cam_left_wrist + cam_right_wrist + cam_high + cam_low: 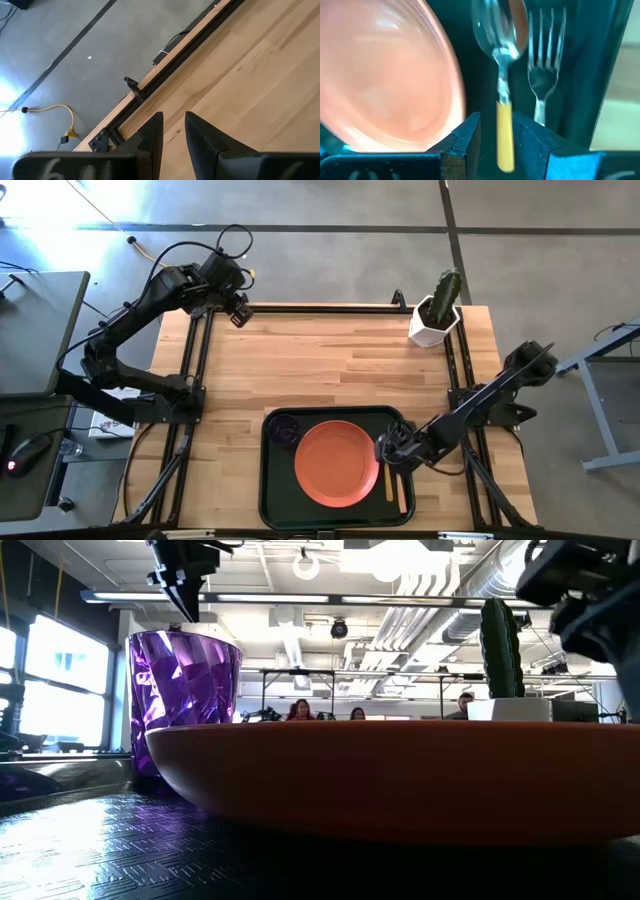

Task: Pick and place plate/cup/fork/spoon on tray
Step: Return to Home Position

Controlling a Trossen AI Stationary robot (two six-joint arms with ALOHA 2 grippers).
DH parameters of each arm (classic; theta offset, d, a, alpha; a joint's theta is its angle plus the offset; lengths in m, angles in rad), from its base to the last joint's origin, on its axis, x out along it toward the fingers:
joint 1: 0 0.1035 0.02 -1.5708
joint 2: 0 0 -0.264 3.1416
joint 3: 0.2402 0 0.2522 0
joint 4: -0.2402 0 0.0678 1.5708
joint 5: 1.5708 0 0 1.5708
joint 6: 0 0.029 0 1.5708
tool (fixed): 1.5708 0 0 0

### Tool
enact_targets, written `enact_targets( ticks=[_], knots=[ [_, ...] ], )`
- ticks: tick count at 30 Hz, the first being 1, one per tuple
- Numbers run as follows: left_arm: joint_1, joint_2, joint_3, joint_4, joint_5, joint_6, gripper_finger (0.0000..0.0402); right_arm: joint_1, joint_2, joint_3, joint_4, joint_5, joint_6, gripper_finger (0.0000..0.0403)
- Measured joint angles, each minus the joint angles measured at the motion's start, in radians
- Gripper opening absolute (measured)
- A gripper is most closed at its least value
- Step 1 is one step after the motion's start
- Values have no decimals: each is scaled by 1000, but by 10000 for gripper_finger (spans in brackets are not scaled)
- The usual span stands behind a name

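Right gripper (496,134) low over the tray (275,500), fingers (465,137) slightly open above the spoon (502,95) handle, fork (545,65) just beside, plate (336,463) to the other side, cup (286,429) beyond the plate, left gripper (173,135) over the counter (320,360) corner, fingers slightly apart.

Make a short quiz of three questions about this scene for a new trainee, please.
1. True or false: the plate lies on the tray.
2. Which utensil has its handle under the gap between the right gripper's fingers? A) the fork B) the spoon C) neither
3. Fill in: the cup stands in the tray's far ____ corner, as the high view shows it.

Key
1. True.
2. B; the fork lies beside it on the tray.
3. Left. The left gripper waits over the table's far left corner, holding nothing.
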Motion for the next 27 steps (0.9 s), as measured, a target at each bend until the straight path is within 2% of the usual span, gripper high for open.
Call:
enact_targets(
  ticks=[4, 9, 17, 22, 27],
  knots=[
    [0, 0, 0, 0, 43, 4, 72, -21, -59, 0, -51, 113, -43, 103],
    [0, 0, 0, 0, 157, 4, 72, -72, -148, 0, -98, 290, -176, 103],
    [0, 0, 0, 8, 319, -69, 72, -169, -341, 0, -154, 558, -530, 103],
    [-10, 0, 0, 41, 392, -182, 72, -249, -506, 0, -164, 625, -858, 103],
    [-78, -1, -5, 146, 415, -283, 72, -341, -695, 0, -159, 613, -1196, 103]
  ],
)
